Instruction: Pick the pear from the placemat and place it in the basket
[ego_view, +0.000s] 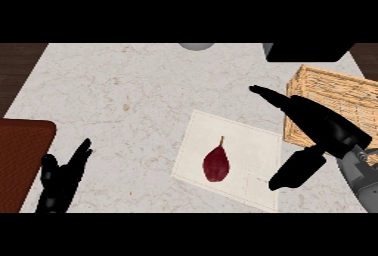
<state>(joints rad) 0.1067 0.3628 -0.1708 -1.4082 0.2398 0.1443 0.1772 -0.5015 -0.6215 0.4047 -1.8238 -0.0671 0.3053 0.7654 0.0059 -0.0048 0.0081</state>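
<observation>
Closing well on the dark red pear (215, 163), which lies untouched near the placemat's (251, 145) middle, calls for the right robot hand (319, 124), open with thumb spread at the placemat's right edge, to move left and straddle the fruit's narrow width before curling.

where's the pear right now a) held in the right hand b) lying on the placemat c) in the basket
b: the pear lies on the placemat, outside the basket, and the open right hand holds nothing.
</observation>
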